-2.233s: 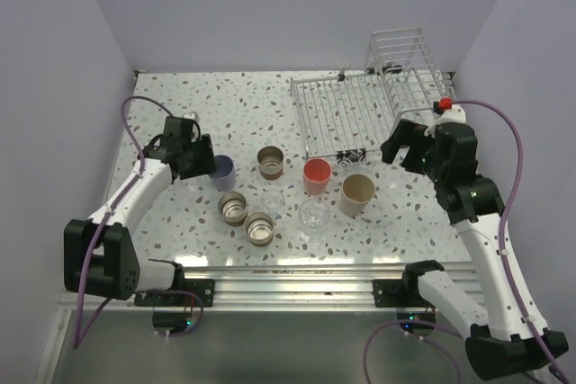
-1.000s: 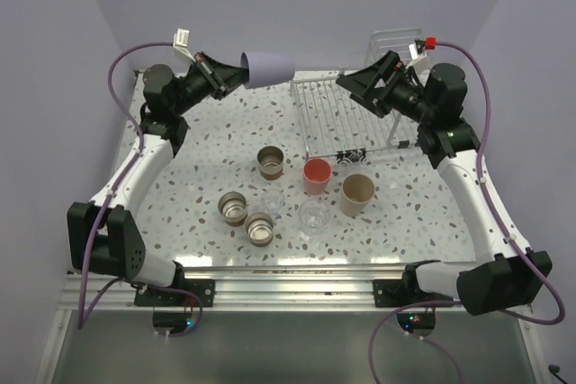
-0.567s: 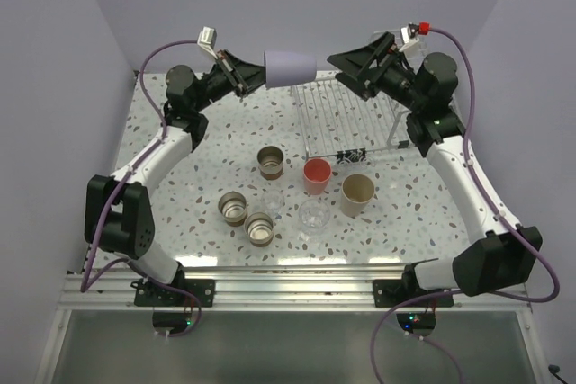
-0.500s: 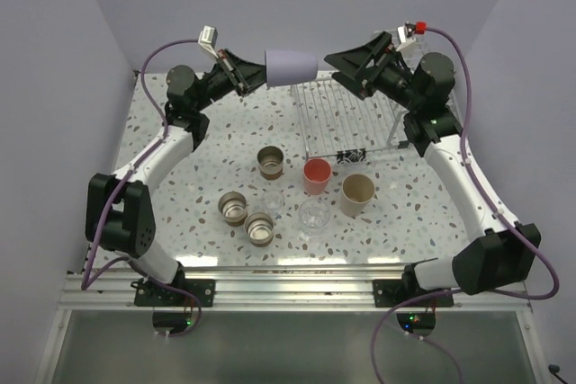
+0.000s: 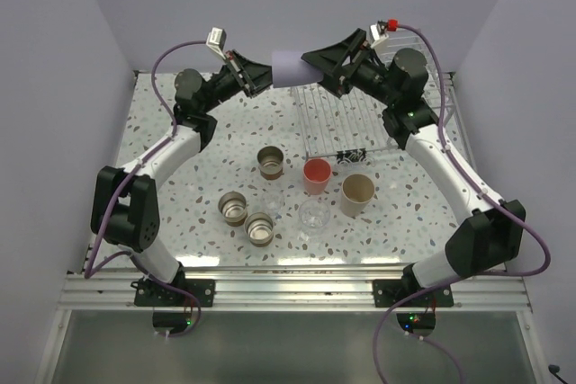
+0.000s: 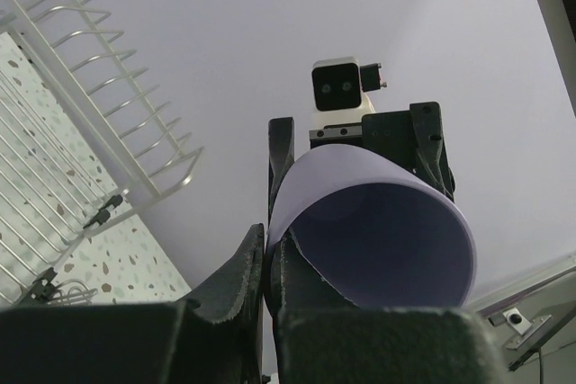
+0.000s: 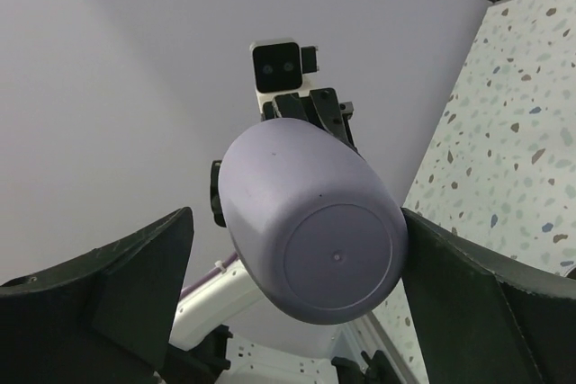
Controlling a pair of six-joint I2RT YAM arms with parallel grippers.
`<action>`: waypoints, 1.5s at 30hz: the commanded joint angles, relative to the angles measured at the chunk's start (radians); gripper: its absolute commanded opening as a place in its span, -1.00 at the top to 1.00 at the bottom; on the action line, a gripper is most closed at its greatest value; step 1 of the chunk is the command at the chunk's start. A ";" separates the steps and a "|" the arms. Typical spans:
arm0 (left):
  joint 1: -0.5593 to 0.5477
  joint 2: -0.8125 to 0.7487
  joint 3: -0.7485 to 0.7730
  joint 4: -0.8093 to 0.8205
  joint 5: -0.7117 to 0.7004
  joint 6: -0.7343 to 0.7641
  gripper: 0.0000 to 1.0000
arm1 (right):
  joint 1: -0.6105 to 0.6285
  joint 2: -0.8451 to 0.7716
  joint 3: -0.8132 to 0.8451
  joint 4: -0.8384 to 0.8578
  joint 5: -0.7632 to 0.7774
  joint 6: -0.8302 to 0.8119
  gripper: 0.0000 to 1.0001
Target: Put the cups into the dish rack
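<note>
— What has changed up there in the last half second?

— The right arm has closed the gap. Its claw, the right gripper (image 5: 311,64), stood clear of the lavender cup (image 5: 288,67) then. Now it straddles the cup's base, spread wide. One finger (image 7: 126,285) shows daylight beside the cup. The other (image 7: 477,294) sits so near that I cannot tell whether it touches. Two seconds back that cup stood on the table (image 5: 405,222), toward 9 o'clock.

— And the left one?

— The left gripper (image 5: 262,75) is pinched tight on the wall of the cup at its rim. It holds the cup on its side, high in the air at 12 o'clock, mouth toward itself, near the far left corner of the dish rack (image 5: 346,119).

— Count them for me.

— Eight cups. One is aloft. Seven stand around the middle of the table where they stood before: three brownish metallic cups (image 5: 270,162), (image 5: 233,207), (image 5: 260,227), two clear cups (image 5: 273,200), (image 5: 313,215), one coral-red cup (image 5: 317,174) and one beige cup (image 5: 357,193).

— Anything you can't see?

— From above, the right arm covers the rack's tall part at 1 o'clock. The left wrist view catches only a slice of the rack, cut off at the edge. In each wrist view the cup hides most of the opposite claw.
</note>
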 commanded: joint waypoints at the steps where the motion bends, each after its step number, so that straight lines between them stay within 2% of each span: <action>1: -0.007 -0.001 0.036 0.085 -0.003 -0.016 1.00 | 0.014 0.000 0.054 0.061 0.010 0.020 -0.89; 5: -0.011 -0.005 0.013 0.088 -0.014 -0.017 1.00 | 0.017 0.007 0.052 0.073 0.015 0.032 -0.79; 12: -0.014 -0.002 -0.012 0.115 -0.022 -0.037 1.00 | 0.018 0.006 0.046 0.078 0.041 0.052 -0.50; 16: -0.012 -0.001 -0.004 0.099 -0.006 -0.031 1.00 | 0.020 0.015 0.041 0.106 0.044 0.068 0.26; 17: -0.012 -0.001 0.001 0.069 -0.002 -0.014 1.00 | 0.020 0.020 0.044 0.109 0.039 0.066 0.62; 19: -0.009 -0.002 0.013 0.018 0.012 0.016 1.00 | 0.020 0.026 0.072 0.071 0.033 0.049 0.94; 20: -0.011 -0.008 0.025 -0.052 0.021 0.064 0.95 | 0.020 0.027 0.086 0.032 0.035 0.013 1.00; 24: -0.004 -0.048 0.033 -0.276 0.021 0.216 0.89 | 0.017 0.038 0.182 -0.213 0.041 -0.127 1.00; 28: 0.016 -0.089 0.045 -0.557 -0.075 0.398 0.75 | -0.001 0.041 0.245 -0.357 0.076 -0.240 1.00; 29: 0.017 -0.102 0.050 -0.680 -0.100 0.476 0.61 | -0.001 0.047 0.277 -0.475 0.132 -0.318 1.00; 31: 0.028 -0.113 0.053 -0.770 -0.164 0.536 0.41 | -0.003 0.084 0.395 -0.589 0.197 -0.403 1.00; 32: 0.031 -0.122 0.053 -0.853 -0.184 0.579 0.16 | -0.002 0.101 0.429 -0.630 0.235 -0.476 1.00; 35: 0.045 -0.134 0.051 -0.977 -0.264 0.644 -0.28 | -0.001 0.145 0.544 -0.778 0.314 -0.596 1.00; 36: 0.048 -0.139 0.051 -1.008 -0.287 0.656 -0.51 | -0.001 0.154 0.590 -0.836 0.384 -0.625 1.00; 37: 0.054 -0.142 0.054 -1.071 -0.339 0.672 -0.62 | -0.003 0.167 0.610 -0.862 0.415 -0.679 1.00; 38: 0.057 -0.152 0.059 -1.108 -0.367 0.697 -0.91 | -0.002 0.190 0.632 -0.918 0.455 -0.704 1.00; 39: 0.058 -0.157 0.065 -1.144 -0.399 0.713 -1.00 | 0.000 0.204 0.662 -0.942 0.528 -0.728 1.00; 43: 0.059 -0.189 0.120 -1.359 -0.611 0.790 -1.00 | 0.005 0.269 0.705 -1.006 0.708 -0.839 1.00; 45: 0.059 -0.231 0.123 -1.402 -0.666 0.834 -1.00 | 0.005 0.354 0.792 -1.043 0.775 -0.866 1.00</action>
